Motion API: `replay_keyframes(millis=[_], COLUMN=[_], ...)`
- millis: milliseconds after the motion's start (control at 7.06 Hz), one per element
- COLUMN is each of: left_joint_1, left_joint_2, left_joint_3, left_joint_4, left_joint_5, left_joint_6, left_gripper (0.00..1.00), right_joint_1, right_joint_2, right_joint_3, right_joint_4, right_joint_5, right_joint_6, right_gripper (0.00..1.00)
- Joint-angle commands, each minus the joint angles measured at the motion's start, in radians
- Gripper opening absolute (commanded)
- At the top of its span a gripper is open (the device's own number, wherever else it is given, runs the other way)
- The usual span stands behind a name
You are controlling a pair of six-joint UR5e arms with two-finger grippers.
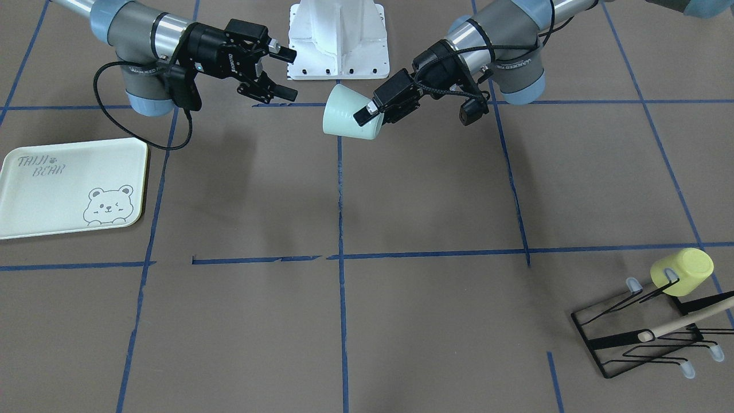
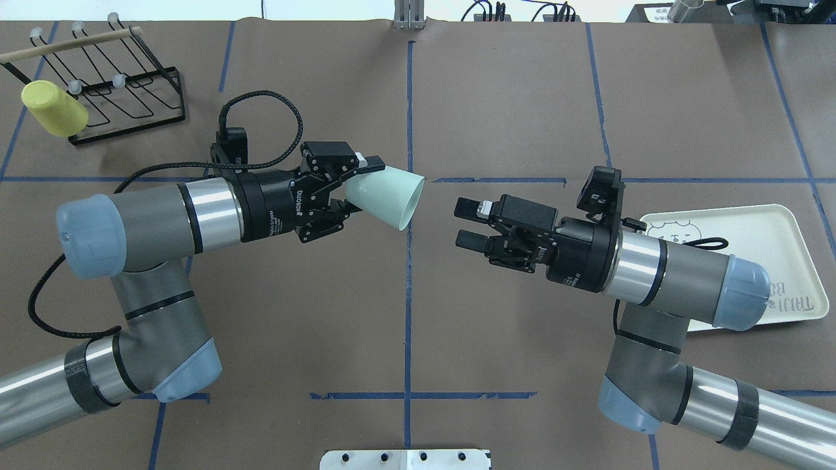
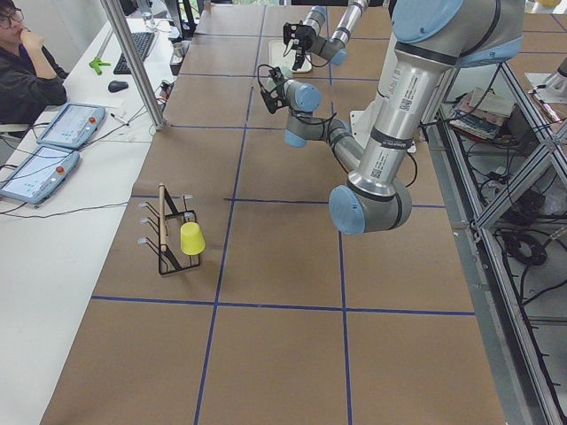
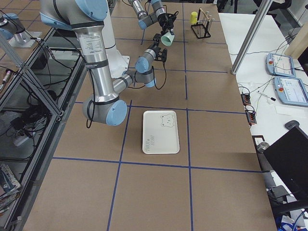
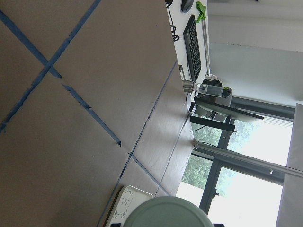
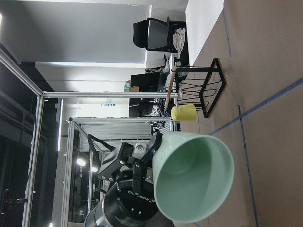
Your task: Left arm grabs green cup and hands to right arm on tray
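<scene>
One green cup (image 2: 385, 196) in left tool (image 2: 359, 186), facing right tool (image 2: 467, 223)

A robotics lab: tape-gridded table (image 3: 275, 354), aluminium framing (image 3: 135, 62), an operator (image 3: 22, 75) beside teach pendants (image 3: 71, 124) and a keyboard (image 3: 142, 44)

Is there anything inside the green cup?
Empty. The right wrist view looks straight into the green cup, held sideways, and shows only its bare inside.

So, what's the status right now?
Left gripper shut on green cup, held on its side, mouth toward right gripper. Right gripper open, short of the cup. Nothing between them.
</scene>
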Motion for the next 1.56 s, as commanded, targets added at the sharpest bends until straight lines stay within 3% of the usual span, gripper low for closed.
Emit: replay_keyframes(millis=[0, 1417], left_joint_1=[0.002, 0.054], left_joint_2=[-0.002, -0.026], left_joint_3=[0.000, -0.003], left_joint_4=[0.000, 0.000], left_joint_5=[0.000, 0.020], left_joint_6=[0.000, -0.002], left_gripper=[0.39, 0.39], right_joint_1=[-0.004, 0.002], right_joint_2=[0.053, 0.090], right_joint_3=[-0.003, -0.015], right_joint_4=[-0.064, -0.115], right_joint_5=[-0.040, -0.081], right_joint_6=[0.034, 0.061], right_gripper=[0.97, 0.89])
